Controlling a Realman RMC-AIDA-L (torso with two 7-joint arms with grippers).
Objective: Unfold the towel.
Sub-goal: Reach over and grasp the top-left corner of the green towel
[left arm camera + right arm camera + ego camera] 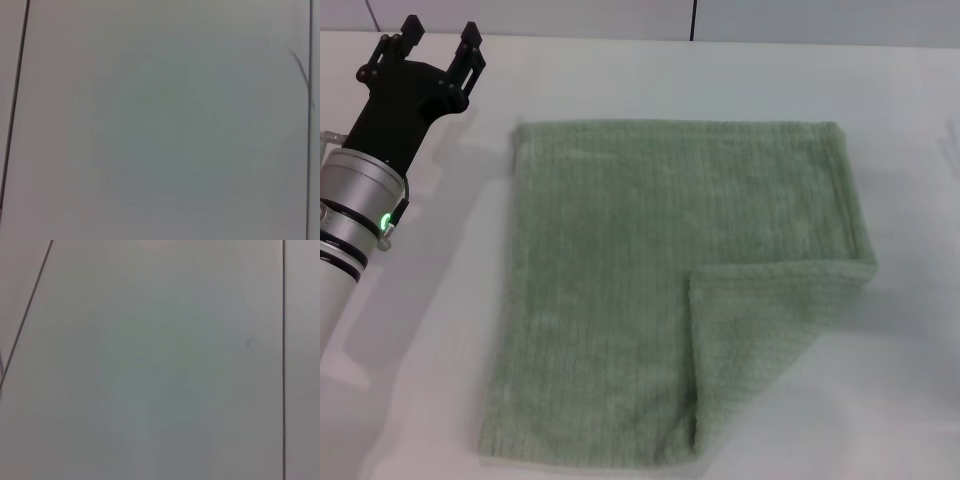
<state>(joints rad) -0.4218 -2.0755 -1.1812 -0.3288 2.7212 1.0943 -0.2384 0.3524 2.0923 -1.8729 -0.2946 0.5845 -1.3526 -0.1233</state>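
The pale sage-green towel (660, 270) lies flat on the white table (910, 380) in the head view. Its near right corner is folded over onto itself, forming a flap (770, 340) with a diagonal outer edge. My left gripper (442, 42) is at the far left, raised off the table and well to the left of the towel's far left corner; its two black fingers (470, 40) stand apart, open and empty. The right gripper is out of view. Both wrist views show only a plain pale surface with dark seam lines.
The white table extends around the towel on all sides. A wall with a dark vertical seam (694, 18) runs along the back edge. My left arm's silver forearm (350, 215) crosses the left side.
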